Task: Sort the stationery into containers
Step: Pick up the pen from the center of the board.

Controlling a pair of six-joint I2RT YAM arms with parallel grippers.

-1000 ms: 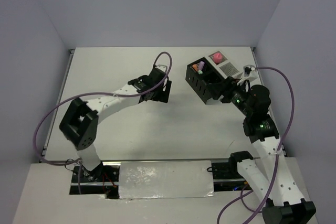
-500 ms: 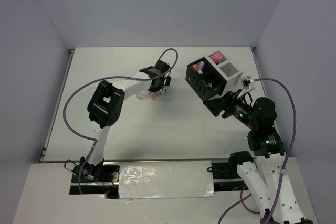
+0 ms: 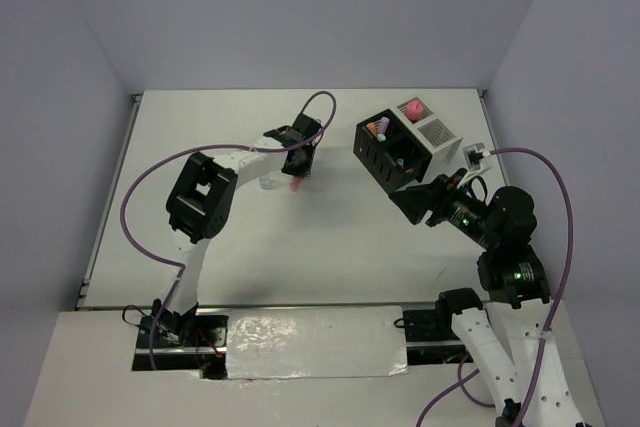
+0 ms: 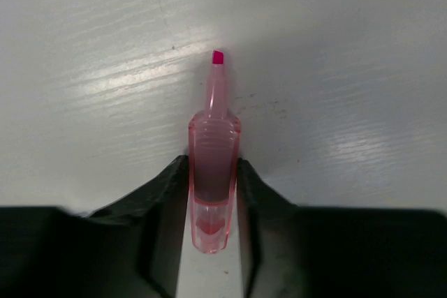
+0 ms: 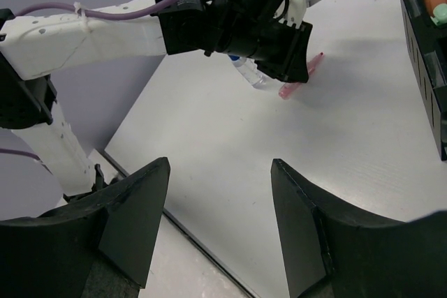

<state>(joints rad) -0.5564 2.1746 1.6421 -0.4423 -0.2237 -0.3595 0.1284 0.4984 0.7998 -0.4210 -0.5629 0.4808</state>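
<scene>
On the white table [image 4: 335, 47], my left gripper [image 4: 211, 169] pinches a pink highlighter [image 4: 214, 127] between its jaws. My right gripper [image 5: 220, 221] has its jaws spread apart.

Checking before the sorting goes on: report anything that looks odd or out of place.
One thing: the pink highlighter between the left gripper's fingers looks uncapped, with its bare pink tip exposed. A small clear bottle lies loose on the table beside it. Nothing looks spilled or broken.
</scene>
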